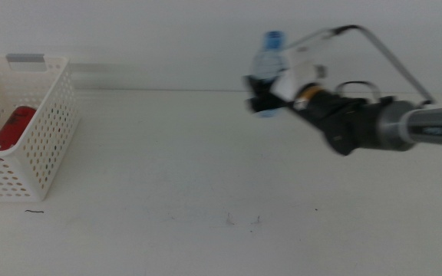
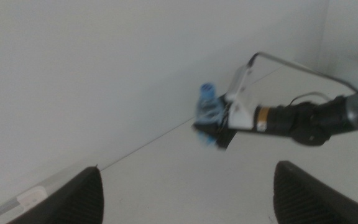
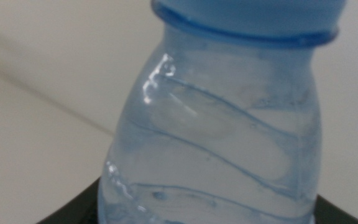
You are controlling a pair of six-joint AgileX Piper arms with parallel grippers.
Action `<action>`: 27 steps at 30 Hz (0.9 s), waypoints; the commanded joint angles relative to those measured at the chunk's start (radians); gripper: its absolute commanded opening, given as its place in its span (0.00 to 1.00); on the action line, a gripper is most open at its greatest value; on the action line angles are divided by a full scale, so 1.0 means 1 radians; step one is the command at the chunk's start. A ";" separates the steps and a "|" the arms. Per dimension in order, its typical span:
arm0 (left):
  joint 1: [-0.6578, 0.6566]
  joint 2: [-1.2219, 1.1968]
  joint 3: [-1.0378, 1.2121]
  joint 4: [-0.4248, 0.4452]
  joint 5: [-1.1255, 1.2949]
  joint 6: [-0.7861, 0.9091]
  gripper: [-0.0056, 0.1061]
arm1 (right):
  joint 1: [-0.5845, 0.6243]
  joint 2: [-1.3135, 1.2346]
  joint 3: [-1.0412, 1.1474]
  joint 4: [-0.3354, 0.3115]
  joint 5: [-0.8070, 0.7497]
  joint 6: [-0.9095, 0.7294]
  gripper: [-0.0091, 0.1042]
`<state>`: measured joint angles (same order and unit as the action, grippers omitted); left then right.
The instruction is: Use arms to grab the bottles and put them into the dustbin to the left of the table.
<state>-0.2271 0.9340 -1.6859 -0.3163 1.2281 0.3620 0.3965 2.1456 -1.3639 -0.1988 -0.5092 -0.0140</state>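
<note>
My right gripper (image 1: 261, 98) comes in from the right and is shut on the clear water bottle (image 1: 268, 63) with a blue cap, holding it upright in the air above the far middle of the table (image 1: 206, 169). The right wrist view is filled by the bottle (image 3: 216, 137), with the dark jaws at its lower sides. The left wrist view shows the held bottle (image 2: 208, 112) from afar. My left gripper (image 2: 188, 186) is open and empty, out of the middle view. The white dustbin (image 1: 48, 130) stands at the left and holds the red can (image 1: 11, 129). The tea bottle is out of view.
A white wall runs behind the table's far edge. A few small dark specks (image 1: 229, 221) lie on the tabletop near the front. A short dark mark (image 1: 34, 211) lies in front of the dustbin.
</note>
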 commanded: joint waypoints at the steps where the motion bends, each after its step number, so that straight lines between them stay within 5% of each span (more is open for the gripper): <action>1: -0.003 -0.003 0.000 0.003 -0.007 -0.011 0.89 | 0.055 0.020 -0.041 -0.096 -0.038 0.116 0.06; 8: -0.003 -0.003 0.000 0.003 -0.007 -0.011 0.89 | 0.194 0.075 -0.078 -0.136 -0.049 0.138 0.06; 19: -0.003 -0.003 0.000 0.003 -0.007 -0.011 0.89 | 0.220 0.139 -0.078 -0.140 -0.108 0.138 0.09; 23: -0.003 -0.003 0.000 0.003 -0.007 -0.011 0.89 | 0.220 0.150 -0.078 -0.140 -0.111 0.149 0.25; 27: -0.003 -0.003 0.000 0.003 -0.007 -0.011 0.89 | 0.220 0.152 -0.078 -0.140 -0.111 0.154 0.59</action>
<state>-0.2271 0.9340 -1.6859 -0.3143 1.2281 0.3620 0.6142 2.3090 -1.4285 -0.3440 -0.5671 0.1380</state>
